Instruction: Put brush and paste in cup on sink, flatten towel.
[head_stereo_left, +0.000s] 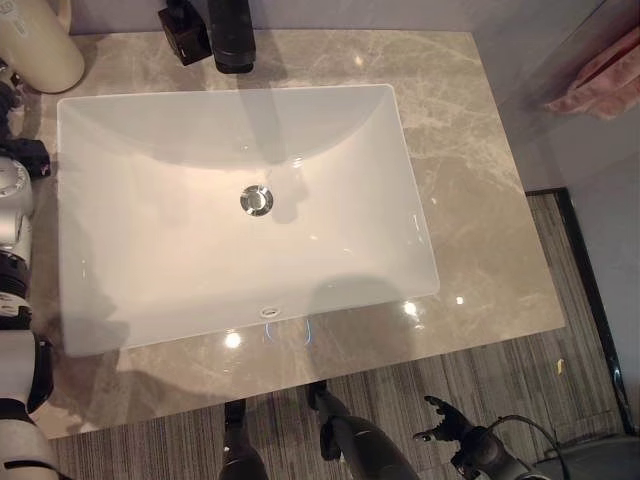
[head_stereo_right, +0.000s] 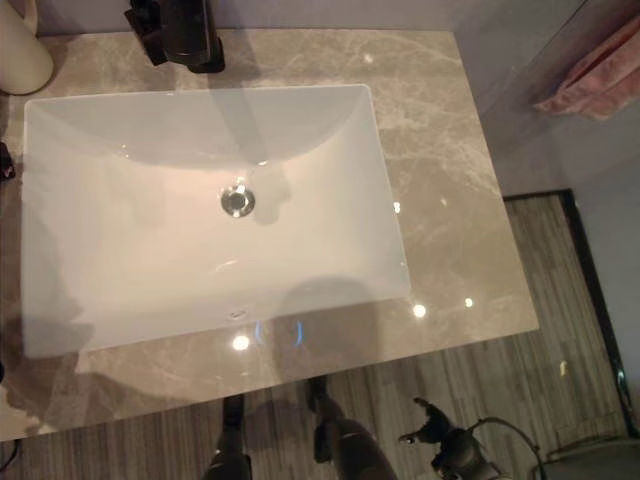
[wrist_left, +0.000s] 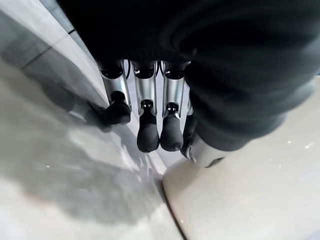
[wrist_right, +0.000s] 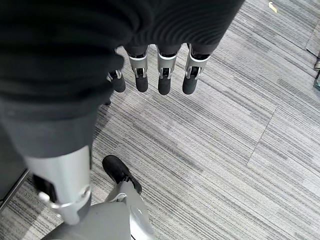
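Note:
A pink towel (head_stereo_left: 598, 78) hangs bunched at the far right, past the end of the marble counter (head_stereo_left: 470, 200). A tall cream vessel (head_stereo_left: 40, 45) stands at the counter's back left corner. In the left wrist view, my left hand (wrist_left: 145, 130) is closed with straight fingers just above the counter, beside a cream rounded surface (wrist_left: 250, 195). My right hand (head_stereo_left: 445, 420) hangs low at the front right over the striped floor. Its fingers (wrist_right: 162, 75) are relaxed and hold nothing.
A white rectangular sink basin (head_stereo_left: 110, 130) with a chrome drain (head_stereo_left: 256, 200) takes up most of the counter. A black faucet (head_stereo_left: 230, 35) and a small black block (head_stereo_left: 183, 30) stand behind it. Grey striped carpet (wrist_right: 210, 150) lies in front.

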